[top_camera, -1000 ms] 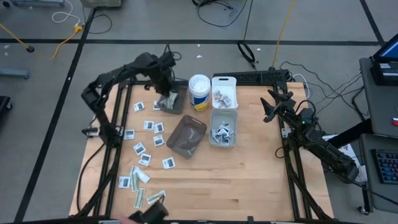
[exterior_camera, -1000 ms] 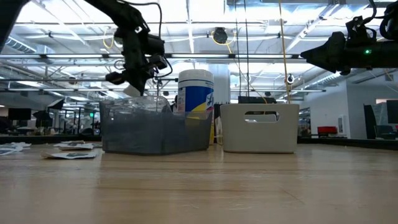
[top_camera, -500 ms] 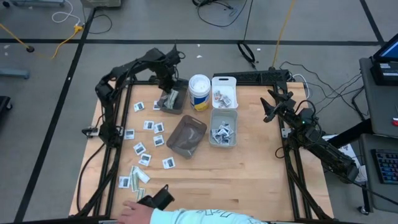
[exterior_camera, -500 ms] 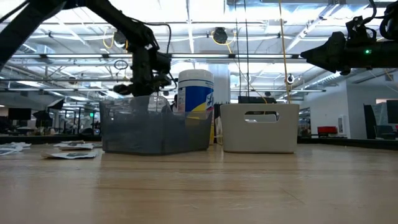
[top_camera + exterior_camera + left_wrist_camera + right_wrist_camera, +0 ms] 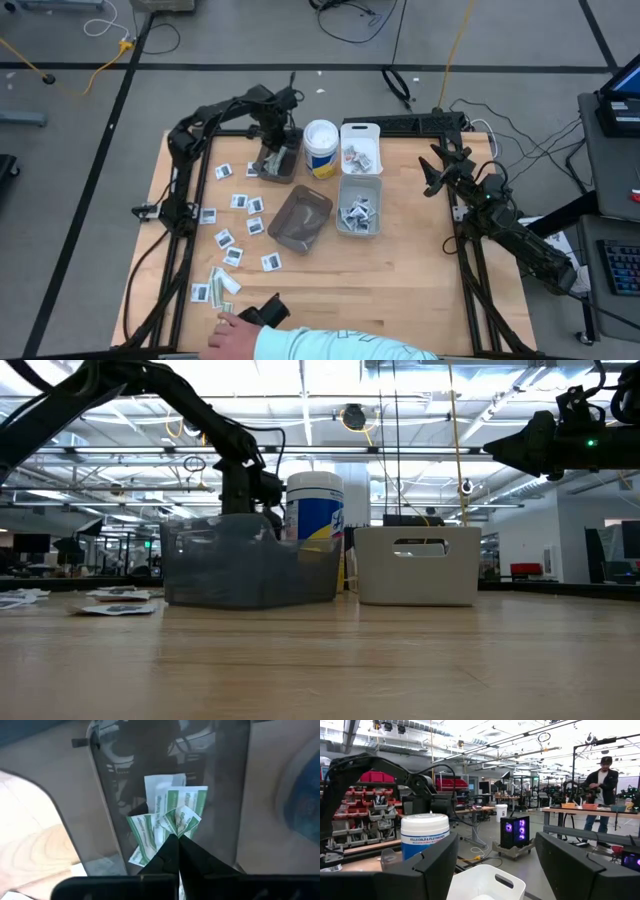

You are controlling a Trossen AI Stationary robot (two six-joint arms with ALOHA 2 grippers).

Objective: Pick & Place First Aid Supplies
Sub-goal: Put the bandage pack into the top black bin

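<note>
High view shows the left end effector (image 5: 271, 152) lowered into a small smoky rectangular plastic bin (image 5: 283, 172) at the far side of the pale wooden tabletop (image 5: 400, 270), just beside a white cylindrical wipes tub with a blue label (image 5: 320, 148); the left wrist view shows its two dark fingers (image 5: 192, 857) pressed together with no gap, their tips touching the pale green-and-white strip packets (image 5: 170, 817) that lie in a heap on the bin's floor; whether a packet is pinched between the tips cannot be told. A larger smoky bin (image 5: 300, 218) sits tilted near the tabletop's middle; beside it stand two white bins, one (image 5: 360, 146) behind the other (image 5: 359, 205), each holding small packets. Loose supplies lie on the left part of the tabletop: white square packets with dark print (image 5: 247, 203) scattered between the bins and the arm's frame, and more green-white strips (image 5: 222, 284) nearer the front edge. At that front edge a person's hand (image 5: 232, 335) and light sleeve (image 5: 340, 346) reach in, with a dark object (image 5: 266, 314) at the fingers. The right end effector (image 5: 437, 172) hangs above the tabletop's right side, well apart from the bins, its fingers (image 5: 580, 865) spread wide and holding nothing; in the low view the left arm (image 5: 240, 470) drops behind the smoky bin.
</note>
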